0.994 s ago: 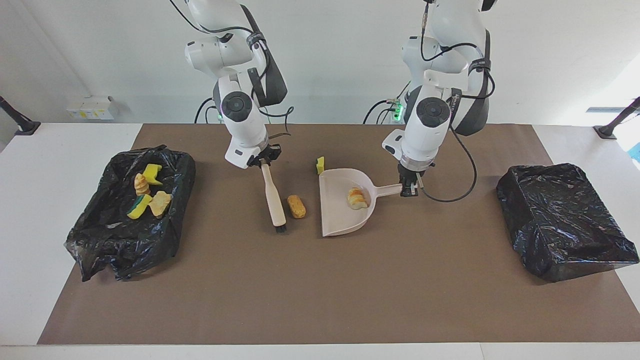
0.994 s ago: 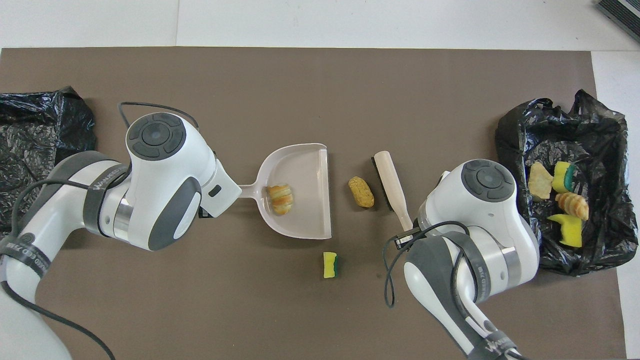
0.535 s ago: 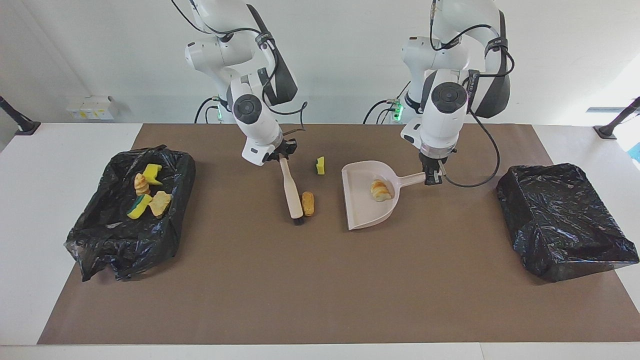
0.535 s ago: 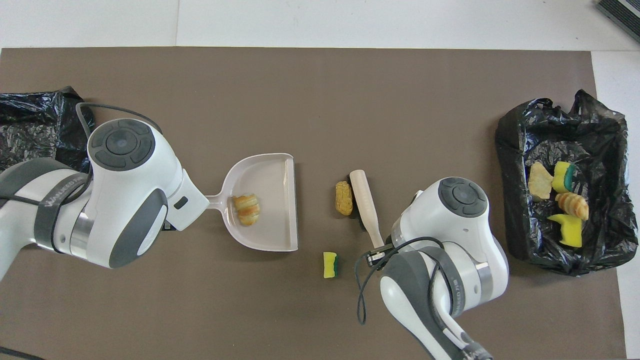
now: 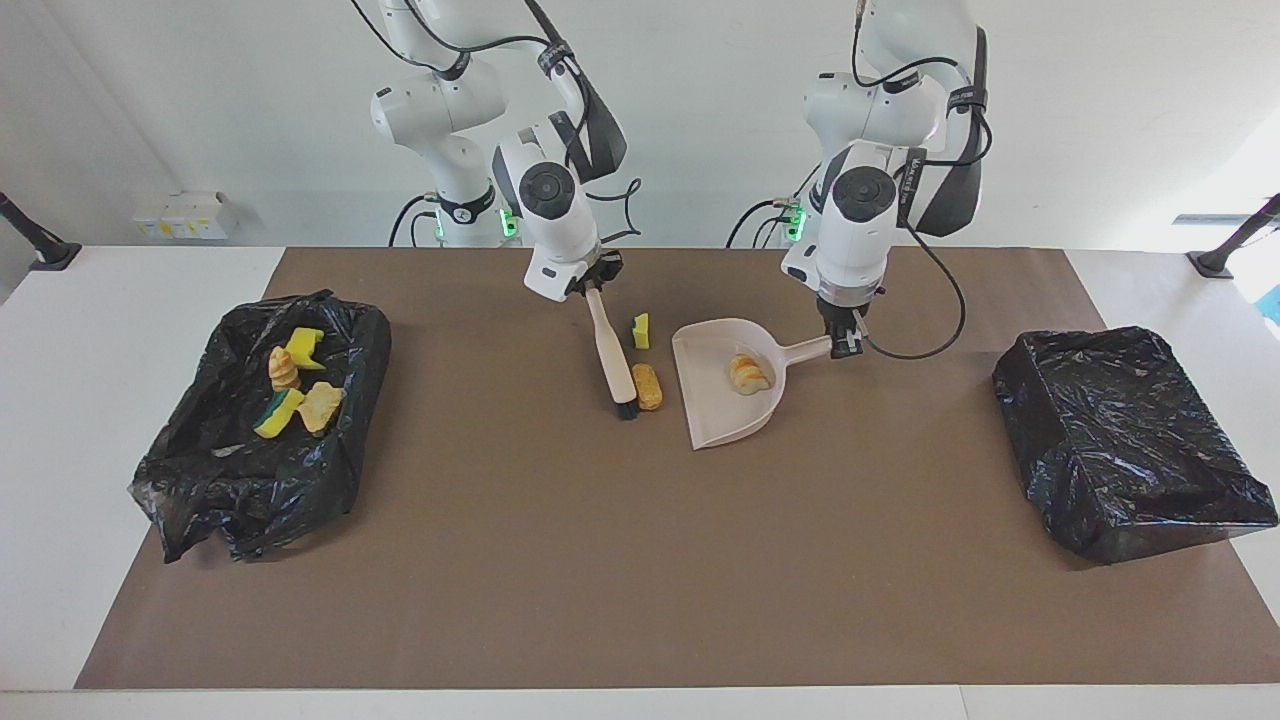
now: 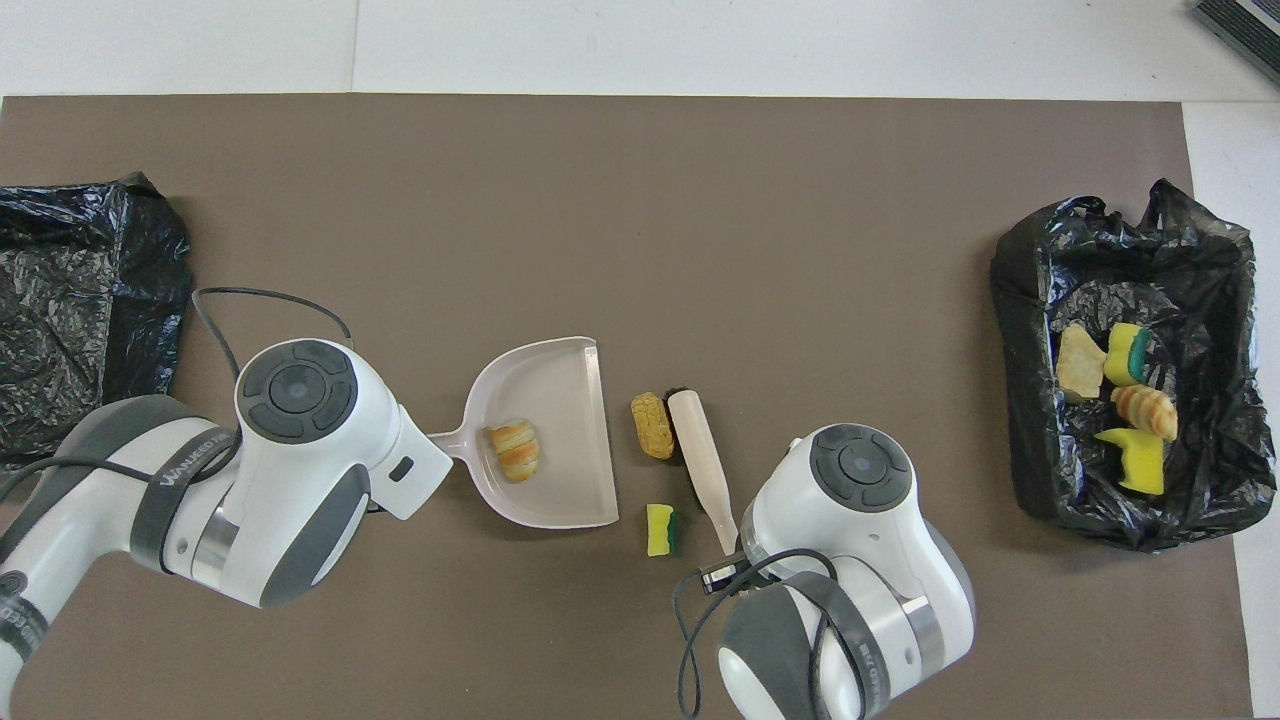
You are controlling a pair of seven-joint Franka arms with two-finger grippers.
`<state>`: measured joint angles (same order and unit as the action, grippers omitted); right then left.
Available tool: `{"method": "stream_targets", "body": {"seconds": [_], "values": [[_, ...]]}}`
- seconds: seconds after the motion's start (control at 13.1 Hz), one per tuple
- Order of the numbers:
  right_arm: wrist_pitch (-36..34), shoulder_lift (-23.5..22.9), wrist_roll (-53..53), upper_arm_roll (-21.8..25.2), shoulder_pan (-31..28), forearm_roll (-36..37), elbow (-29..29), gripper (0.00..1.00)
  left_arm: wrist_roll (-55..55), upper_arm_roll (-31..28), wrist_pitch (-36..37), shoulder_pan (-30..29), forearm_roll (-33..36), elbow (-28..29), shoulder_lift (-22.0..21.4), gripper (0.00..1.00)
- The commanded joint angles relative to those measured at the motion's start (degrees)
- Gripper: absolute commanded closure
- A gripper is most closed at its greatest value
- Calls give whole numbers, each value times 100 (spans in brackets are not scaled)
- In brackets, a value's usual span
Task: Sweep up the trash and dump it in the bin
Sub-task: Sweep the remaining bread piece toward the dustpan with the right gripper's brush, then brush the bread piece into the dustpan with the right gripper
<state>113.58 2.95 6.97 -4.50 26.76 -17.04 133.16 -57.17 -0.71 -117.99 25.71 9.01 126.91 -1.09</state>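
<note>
At frame centre, my right gripper [image 5: 597, 287] clamps the brush [image 5: 612, 350] beside a bread roll [image 5: 648, 386]; my left gripper [image 5: 843, 340] grips the dustpan [image 5: 722, 400] handle.

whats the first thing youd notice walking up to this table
Mid-table, the right gripper holds a beige wooden-handled brush against a tan toy bread roll, beside the open mouth of a beige plastic dustpan that the left gripper holds by its handle, a striped toy croissant inside. Toward the right arm's end, a black bag-lined bin holds four pieces.
</note>
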Motion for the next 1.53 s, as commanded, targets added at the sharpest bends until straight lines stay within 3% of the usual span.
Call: {"method": "stream_targets", "body": {"seconds": [0.0, 0.15, 0.61, 0.84, 1.07, 1.22, 1.38, 1.45], "values": [[7, 197, 15, 2, -31, -142, 219, 100, 451, -43, -478, 442, 101, 158, 187, 100], [6, 197, 6, 2, -31, -325, 219, 100, 488, -43, -594, 531, 101, 150, 232, 100], [235, 171, 33, 2, 329, -2064, 105, 100, 426, -26, -734, 532, 92, 150, 259, 100], [104, 126, 243, 20, 269, -2155, -334, 100, 356, -26, -752, 523, 92, 150, 259, 100], [-458, 118, 647, 64, 58, -2014, -896, 100, 137, -26, -831, 523, 92, 158, 259, 100], [-1071, 152, 709, 72, -231, -1482, -1186, 100, 118, -26, -831, 505, 83, 158, 259, 100], [-1583, 406, 902, 46, -259, -333, -1049, 100, 31, -26, -831, 488, 83, 158, 259, 100], [-1567, 686, 911, 37, -250, 100, -612, 100, -91, -35, -822, 479, 83, 167, 259, 100]]}}
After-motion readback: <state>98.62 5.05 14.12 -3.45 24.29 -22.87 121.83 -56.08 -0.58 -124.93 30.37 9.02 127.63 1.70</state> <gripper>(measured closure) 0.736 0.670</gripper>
